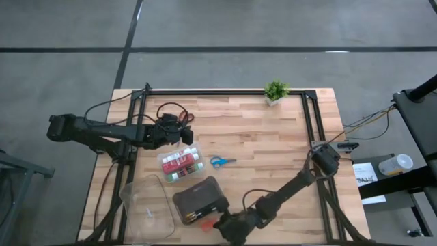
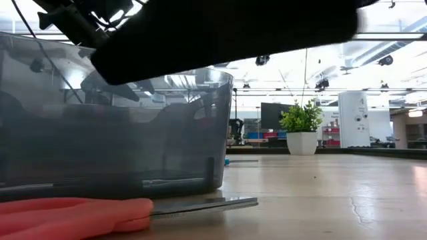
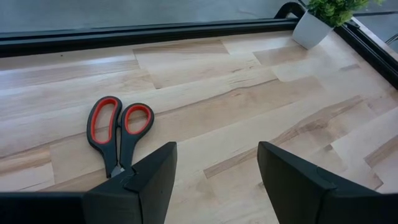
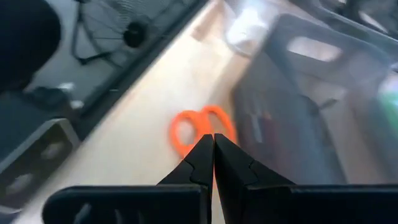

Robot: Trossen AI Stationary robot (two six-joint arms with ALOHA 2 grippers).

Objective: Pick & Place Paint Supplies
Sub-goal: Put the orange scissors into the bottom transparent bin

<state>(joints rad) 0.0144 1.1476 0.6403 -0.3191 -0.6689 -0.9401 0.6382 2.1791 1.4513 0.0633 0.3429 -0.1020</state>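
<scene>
The right gripper (image 1: pixel 220 224) is hovering at the near edge of the table (image 1: pixel 273 150), its fingers pressed together with nothing between them, directly over the orange scissors (image 4: pixel 200 129), which are lying flat on the wood just beside the dark grey case (image 1: pixel 199 199). This position suggests an approach to pick up the scissors, though with the fingers together no grasp is possible yet. The left gripper (image 3: pixel 214 180) is hanging over the far left part of the table with its fingers spread apart and empty, pointing toward the red scissors (image 3: pixel 118 134), which are lying flat on the bare wood just ahead of it; the wide spread suits a descent around the handles. The blue scissors (image 1: pixel 220 162) are resting near the table's middle, beside the small clear box (image 1: pixel 181 164). That box is holding red, white and green tubes packed side by side. The dark grey case is standing open, with thin items inside that are too small to identify. The large clear bin (image 1: pixel 147 201) to its left appears nearly empty. The potted plant (image 1: pixel 276 91) is sitting at the far edge, well apart from the work.
</scene>
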